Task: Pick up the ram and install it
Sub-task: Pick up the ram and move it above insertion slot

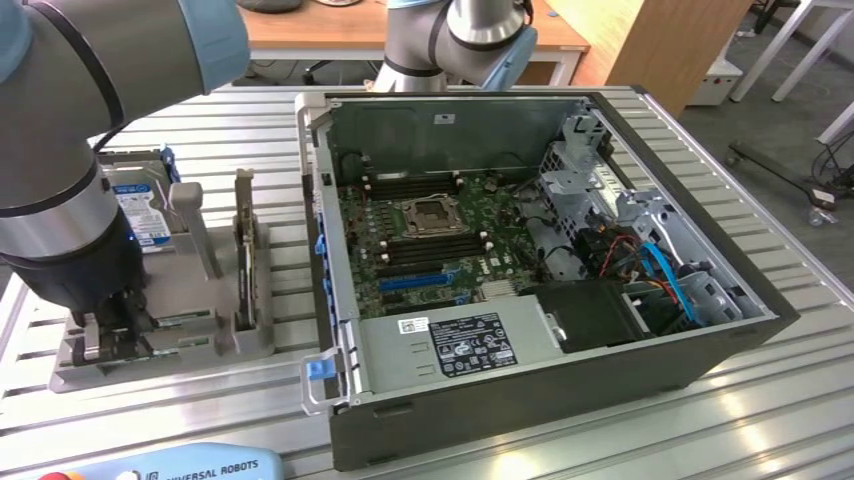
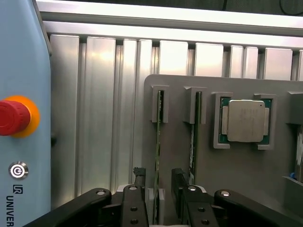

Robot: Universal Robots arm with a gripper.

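Note:
A ram stick (image 2: 157, 137) stands on edge in a slot of the grey holder (image 2: 180, 94), showing as a thin green line in the wrist view. My gripper (image 2: 158, 182) is open. Its black fingers (image 2: 139, 177) stand on either side of that stick's near end with a gap on each side. A second ram stick (image 2: 194, 137) sits in the neighbouring slot. In the exterior view my gripper (image 1: 114, 322) reaches down into the front corner of the holder (image 1: 200, 365), at the exterior view's left of the open computer case (image 1: 534, 330). The arm hides part of the sticks there.
A square silver processor (image 2: 245, 120) lies in the holder beside the sticks. A hard drive (image 1: 140, 210) and a dark upright card (image 1: 244, 250) stand further back. The motherboard (image 1: 441, 230) lies open inside the case. A teach pendant with a red stop button (image 2: 12, 117) lies at the table's near edge.

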